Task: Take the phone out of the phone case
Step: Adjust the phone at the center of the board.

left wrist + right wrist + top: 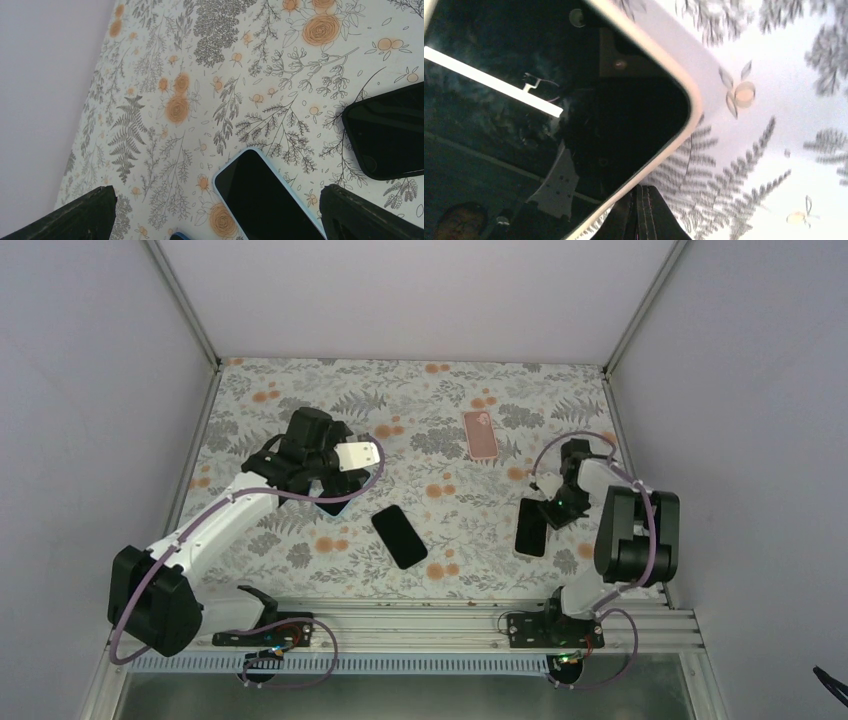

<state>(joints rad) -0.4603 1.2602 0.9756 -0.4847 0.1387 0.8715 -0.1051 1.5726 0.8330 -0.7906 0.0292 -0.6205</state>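
Phone [532,527] in pale case [695,107] sat near right edge of worktop [440,390]; right gripper [639,195] pressed together at its rim (actual pinch could not be told). Left gripper [216,187] hung spread over blue-cased phone [265,195]. Likely hazard: thin rim hold could slip, dropping handset.

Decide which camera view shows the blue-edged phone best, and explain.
Left wrist: the blue-edged phone lies under the open left claw, screen and rim clear. In the top external view the left arm hides most of it; the right wrist shows only another phone.
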